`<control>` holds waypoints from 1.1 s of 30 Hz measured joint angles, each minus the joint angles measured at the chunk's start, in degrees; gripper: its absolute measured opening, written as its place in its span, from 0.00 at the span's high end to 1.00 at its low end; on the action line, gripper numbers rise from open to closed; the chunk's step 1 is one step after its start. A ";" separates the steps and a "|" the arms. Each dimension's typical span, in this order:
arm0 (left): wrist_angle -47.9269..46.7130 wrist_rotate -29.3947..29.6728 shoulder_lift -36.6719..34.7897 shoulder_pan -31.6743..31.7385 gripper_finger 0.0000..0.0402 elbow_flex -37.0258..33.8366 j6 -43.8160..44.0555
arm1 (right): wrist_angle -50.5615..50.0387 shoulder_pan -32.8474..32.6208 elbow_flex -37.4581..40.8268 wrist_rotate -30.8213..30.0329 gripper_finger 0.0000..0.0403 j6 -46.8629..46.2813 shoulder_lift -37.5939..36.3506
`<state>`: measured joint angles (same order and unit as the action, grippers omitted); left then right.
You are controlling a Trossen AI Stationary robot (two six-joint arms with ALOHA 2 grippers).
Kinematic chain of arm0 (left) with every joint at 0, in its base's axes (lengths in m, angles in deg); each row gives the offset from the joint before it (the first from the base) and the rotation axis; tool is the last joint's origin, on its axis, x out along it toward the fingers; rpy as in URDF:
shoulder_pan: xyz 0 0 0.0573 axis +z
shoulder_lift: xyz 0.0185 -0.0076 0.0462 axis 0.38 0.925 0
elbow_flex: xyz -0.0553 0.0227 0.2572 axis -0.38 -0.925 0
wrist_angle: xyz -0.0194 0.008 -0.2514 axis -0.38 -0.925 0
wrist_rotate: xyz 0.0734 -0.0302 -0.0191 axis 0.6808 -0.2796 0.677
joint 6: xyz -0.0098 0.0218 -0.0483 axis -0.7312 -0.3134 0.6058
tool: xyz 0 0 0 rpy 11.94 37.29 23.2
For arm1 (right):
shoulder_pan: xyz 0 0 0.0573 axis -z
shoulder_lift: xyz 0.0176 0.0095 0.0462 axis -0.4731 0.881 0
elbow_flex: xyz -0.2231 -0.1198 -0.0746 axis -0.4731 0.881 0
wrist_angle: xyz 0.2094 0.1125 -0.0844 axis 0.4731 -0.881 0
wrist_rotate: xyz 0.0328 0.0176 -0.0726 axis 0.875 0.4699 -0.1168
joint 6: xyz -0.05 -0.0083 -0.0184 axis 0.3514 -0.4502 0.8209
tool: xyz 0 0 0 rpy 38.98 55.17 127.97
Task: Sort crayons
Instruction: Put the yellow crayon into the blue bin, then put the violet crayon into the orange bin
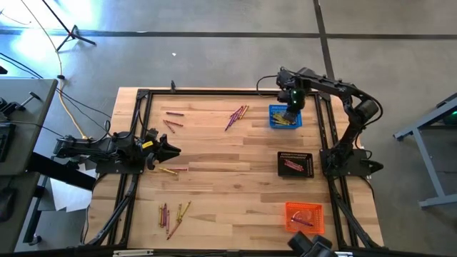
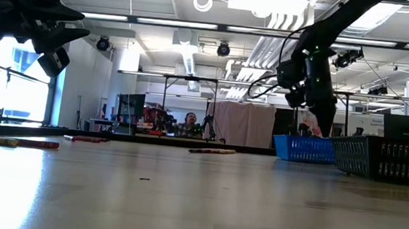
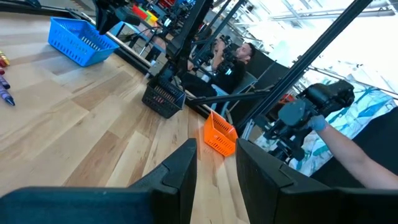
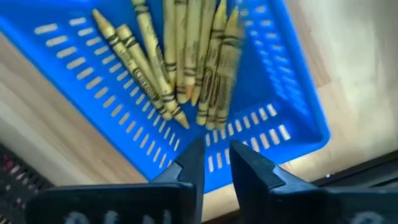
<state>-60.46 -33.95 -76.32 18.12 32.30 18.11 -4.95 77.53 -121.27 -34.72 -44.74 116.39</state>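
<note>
Our right hand (image 4: pixel 214 163) hung over the blue basket (image 1: pixel 285 116) with fingers narrowly apart and empty, so the mixed crayons (image 1: pixel 237 114) just beside that basket, lying slantwise, fell nearer to it than to our left hand (image 1: pixel 168 150), likewise narrow and empty.

The middle of the desk (image 1: pixel 235 185) lies bare between scattered crayons (image 1: pixel 237 115). Along the right edge the blue basket (image 1: pixel 285 117), black basket (image 1: pixel 295 163) and orange basket (image 1: pixel 304 217) stand well apart, with open wood between them. The right gripper (image 1: pixel 292 107) hangs over the blue basket.
</note>
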 joint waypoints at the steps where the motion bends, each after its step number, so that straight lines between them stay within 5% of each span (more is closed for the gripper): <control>1: 0.01 0.00 -0.01 -0.01 0.75 0.00 0.01 | -0.35 -0.24 0.00 -0.02 0.83 0.00 -0.03; 10: 0.01 0.00 0.00 -0.01 0.75 0.02 -0.01 | -1.66 -5.29 -0.02 -2.78 0.82 1.80 -0.07; 21: 0.01 0.00 0.00 0.01 0.75 0.00 0.01 | -3.72 -17.28 -0.16 -24.02 0.82 14.61 -0.07; 28: 0.01 0.00 -0.02 0.01 0.75 0.00 0.01 | 0.29 -23.41 -8.83 -23.23 0.82 13.94 -0.11; 33: 0.00 0.00 -0.01 -0.01 0.75 0.00 0.01 | 16.70 -26.02 -14.17 -11.79 0.82 15.39 -0.15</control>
<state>-60.46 -33.95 -76.33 18.10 32.30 18.12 11.76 51.52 -135.44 -46.51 -29.34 116.24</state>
